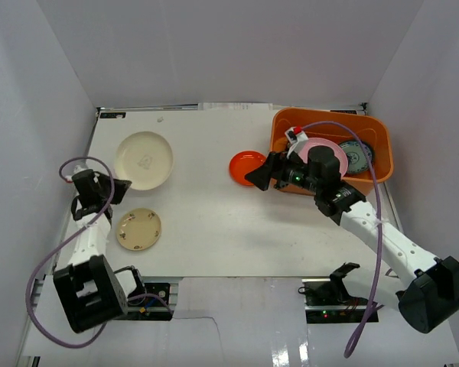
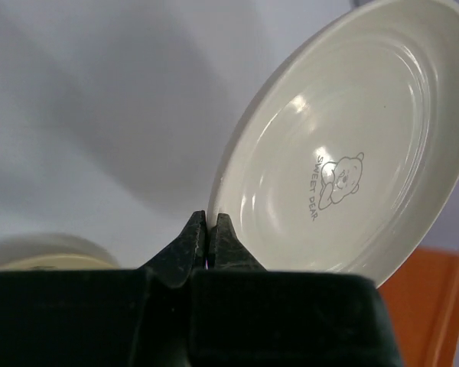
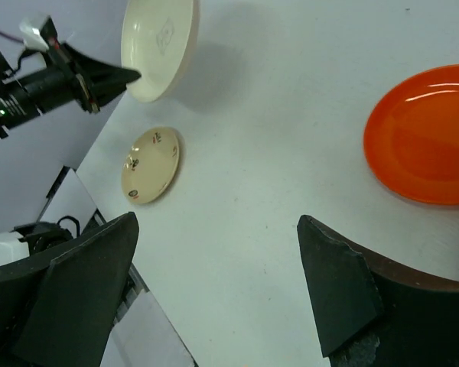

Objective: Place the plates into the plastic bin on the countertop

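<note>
Right wrist view: right claw (image 3: 214, 229) released wide, small orange-red round plate (image 3: 424, 138) ahead-right, likely for taking the cream plate from the left claw; left claw (image 2: 206, 229) clenched on the cream plate's rim.

A white bench inside a pale box.

The flat white rectangular bench (image 1: 214, 237) has plain pale walls on three sides: a back wall (image 1: 229, 46), a left wall (image 1: 30, 92) and a right wall (image 1: 436, 69). The walls are smooth and lean outward toward the top. A thin dark gap runs where the bench meets the back wall. The light is soft and even, with faint grey shadows on the bench. At the near side, a shiny white sheet (image 1: 237, 344) shows small bright spots of light.
</note>
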{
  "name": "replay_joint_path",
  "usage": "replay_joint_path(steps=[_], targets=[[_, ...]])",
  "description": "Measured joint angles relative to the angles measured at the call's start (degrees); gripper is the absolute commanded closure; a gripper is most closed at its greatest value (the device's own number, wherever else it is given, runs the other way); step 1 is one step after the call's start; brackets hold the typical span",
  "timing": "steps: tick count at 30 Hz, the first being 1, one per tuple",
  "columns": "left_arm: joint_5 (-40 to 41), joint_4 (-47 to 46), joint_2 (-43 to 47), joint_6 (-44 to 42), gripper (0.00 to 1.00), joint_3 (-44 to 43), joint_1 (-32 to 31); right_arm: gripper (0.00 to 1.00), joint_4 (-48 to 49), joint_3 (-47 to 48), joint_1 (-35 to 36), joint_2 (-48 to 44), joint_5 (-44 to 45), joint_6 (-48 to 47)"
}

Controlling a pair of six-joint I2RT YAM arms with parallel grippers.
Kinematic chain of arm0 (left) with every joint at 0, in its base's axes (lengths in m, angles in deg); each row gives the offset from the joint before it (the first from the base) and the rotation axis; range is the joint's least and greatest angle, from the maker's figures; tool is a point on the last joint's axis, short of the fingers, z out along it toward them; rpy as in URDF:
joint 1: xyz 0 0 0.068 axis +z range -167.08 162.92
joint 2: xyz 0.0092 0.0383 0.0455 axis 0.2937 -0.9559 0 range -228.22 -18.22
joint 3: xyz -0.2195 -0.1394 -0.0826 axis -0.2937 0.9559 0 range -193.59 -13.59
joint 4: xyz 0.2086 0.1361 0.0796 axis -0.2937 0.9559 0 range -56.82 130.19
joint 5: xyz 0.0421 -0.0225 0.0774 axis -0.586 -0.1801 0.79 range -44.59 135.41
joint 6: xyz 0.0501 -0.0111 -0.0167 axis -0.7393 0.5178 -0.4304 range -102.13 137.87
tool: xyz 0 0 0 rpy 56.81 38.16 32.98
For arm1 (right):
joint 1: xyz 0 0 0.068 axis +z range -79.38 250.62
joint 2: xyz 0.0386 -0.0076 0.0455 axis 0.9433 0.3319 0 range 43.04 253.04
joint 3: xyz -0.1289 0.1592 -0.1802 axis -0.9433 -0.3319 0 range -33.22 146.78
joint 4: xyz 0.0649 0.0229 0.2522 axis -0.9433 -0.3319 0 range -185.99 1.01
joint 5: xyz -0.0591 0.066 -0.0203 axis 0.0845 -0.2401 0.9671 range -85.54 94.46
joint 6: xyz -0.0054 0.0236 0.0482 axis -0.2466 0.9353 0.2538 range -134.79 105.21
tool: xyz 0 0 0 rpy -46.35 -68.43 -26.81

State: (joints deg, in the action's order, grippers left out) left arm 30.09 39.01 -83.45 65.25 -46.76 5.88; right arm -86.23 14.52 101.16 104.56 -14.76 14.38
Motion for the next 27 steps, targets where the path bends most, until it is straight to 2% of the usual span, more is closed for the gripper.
replay_joint_path(steps=[4,9,13,15,16,17,18,19,21,23,25,26,27], targets=[[-5.99,-3.61,6.82,-2.54,1.0,-0.74,-10.62,0.1,-0.5,4.74,6.56,5.07,2.6,-2.45],[-10.47,-3.15,5.33,-5.79,1.0,-1.51,-17.66,0.1,-1.4,11.1,11.06,13.18,6.14,-4.37],[-12.37,-0.83,3.8,-8.04,1.0,-1.75,-23.54,0.0,-1.9,15.3,12.79,20.39,9.81,-5.53],[-12.83,0.57,4.0,-9.2,1.0,-2.38,-26.1,0.18,-2.47,16.02,12.94,22.67,11.67,-5.84],[-12.85,1.27,4.22,-9.73,1.0,-2.89,-27.34,0.49,-2.99,16.26,12.94,23.5,12.59,-5.95],[-12.96,1.86,4.55,-10.27,0.94,-3.39,-28.22,0.68,-3.37,16.46,12.94,24.22,13.66,-6.23],[-13.0,2.27,4.9,-10.84,0.86,-3.85,-28.79,0.81,-4.04,16.68,12.94,24.65,14.34,-6.01],[-12.22,3.32,5.25,-11.89,0.6,-4.48,-29.18,0.92,-4.44,16.98,12.94,24.85,15.3,-5.07],[-12.11,5.27,5.38,-13.49,0.37,-5.29,-29.18,0.92,-4.44,18.12,12.96,24.44,16.81,-4.24],[-12.63,7.41,5.81,-14.86,0.22,-7.13,-29.24,0.92,-4.92,18.47,13.18,23.41,20.61,-4.9],[-12.94,8.94,7.39,-16.92,0.16,-8.81,-29.51,0.92,-6.56,18.47,11.69,21.44,23.28,-5.49],[-13.16,9.18,8.92,-17.77,0.02,-9.14,-29.75,0.92,-7.13,18.47,10.23,20.39,23.76,-5.57],[-13.35,9.25,10.58,-18.69,0.02,-9.14,-29.97,0.92,-7.54,18.47,7.89,19.19,23.69,-5.55]])
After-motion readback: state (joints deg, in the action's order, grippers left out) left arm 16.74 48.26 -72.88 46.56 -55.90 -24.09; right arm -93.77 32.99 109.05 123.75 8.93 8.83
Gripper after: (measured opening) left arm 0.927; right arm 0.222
